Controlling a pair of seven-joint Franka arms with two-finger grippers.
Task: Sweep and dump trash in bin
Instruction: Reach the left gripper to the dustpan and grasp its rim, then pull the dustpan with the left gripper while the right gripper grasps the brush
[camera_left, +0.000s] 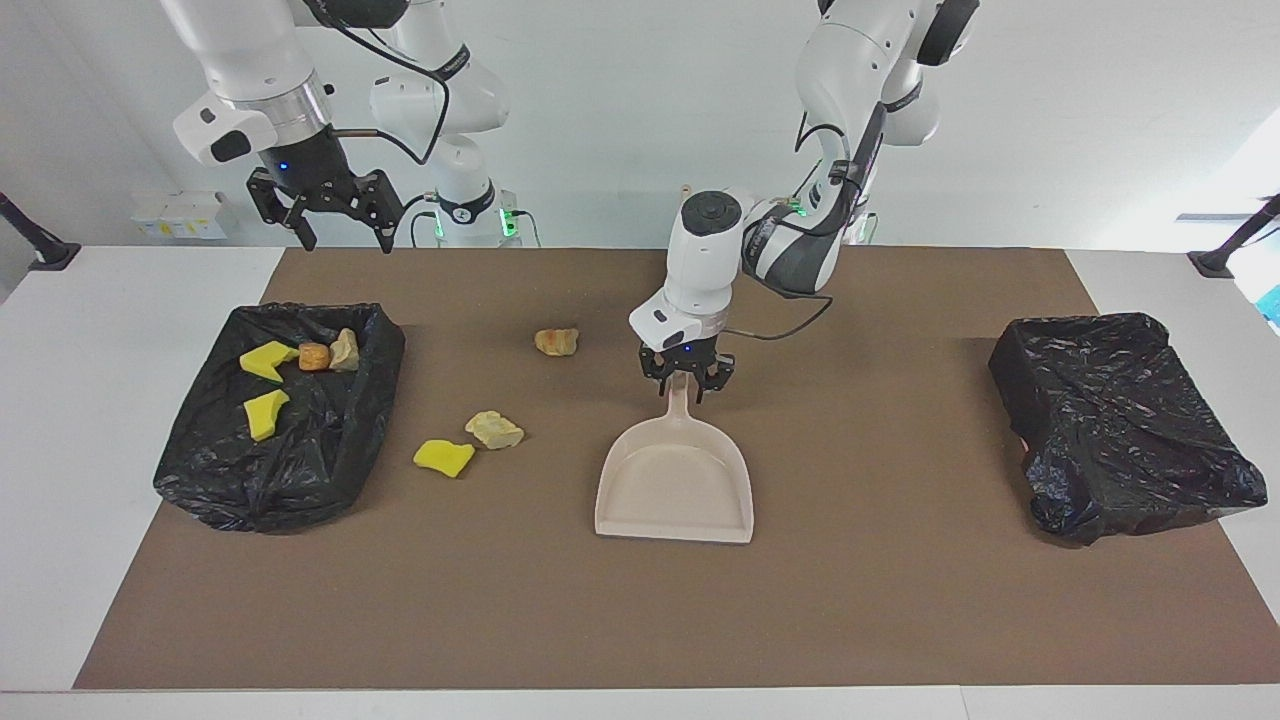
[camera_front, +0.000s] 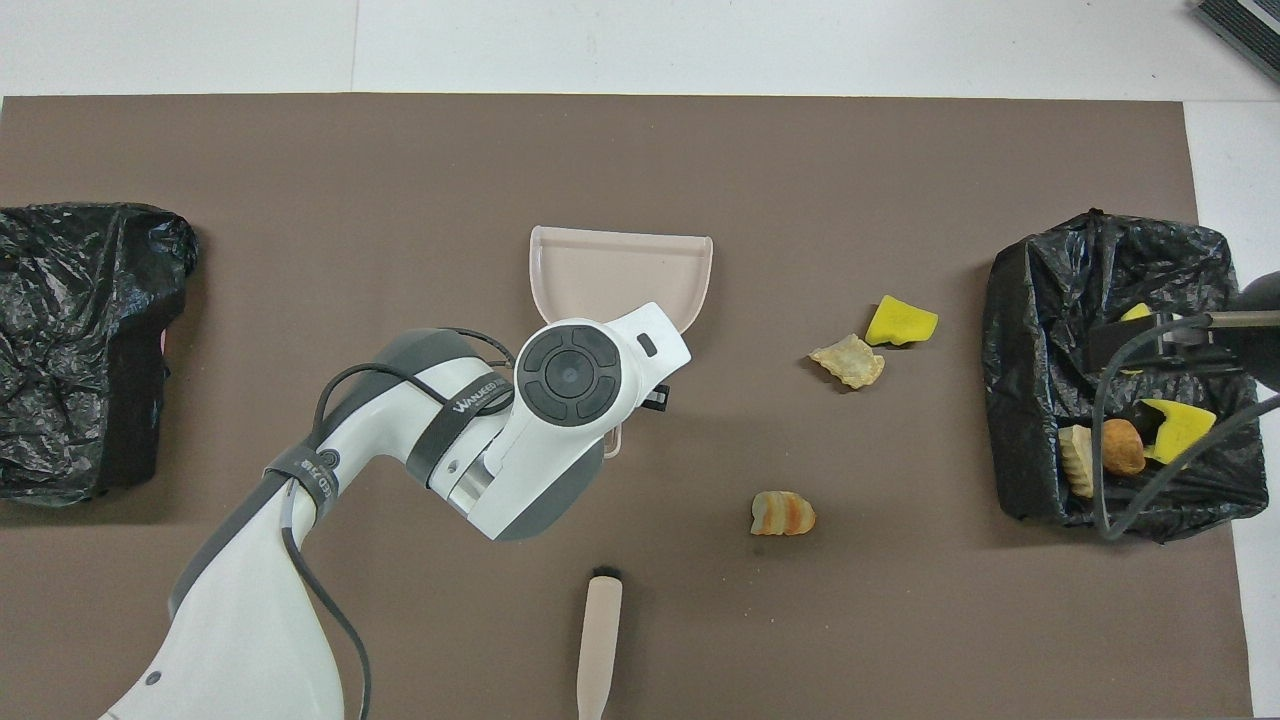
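You see the left gripper (camera_left: 686, 385) low at the dustpan (camera_left: 676, 488) handle, fingers pinching in on both sides of it; the pan lies flat on the brown mat (camera_left: 880, 600), mid table. The right gripper (camera_left: 340, 222) hangs high w/ fingers spread, holding nothing, midway between the table's near and far edges, by the bin (camera_left: 300, 470) at the right arm's end.

Trash: in this bin, two yellow sponge chunks (camera_left: 264, 412) and two bread lumps (camera_left: 314, 356). On the mat, between bin and dustpan, one yellow chunk (camera_left: 444, 457) touching or just beside a tan lump (camera_left: 494, 429); one orange bread lump (camera_left: 556, 342) nearer to the robots.

The brush (camera_front: 598, 640) lies at the robots' edge. A 2nd black-lined bin (camera_left: 1120, 420) sits at the left arm's end.
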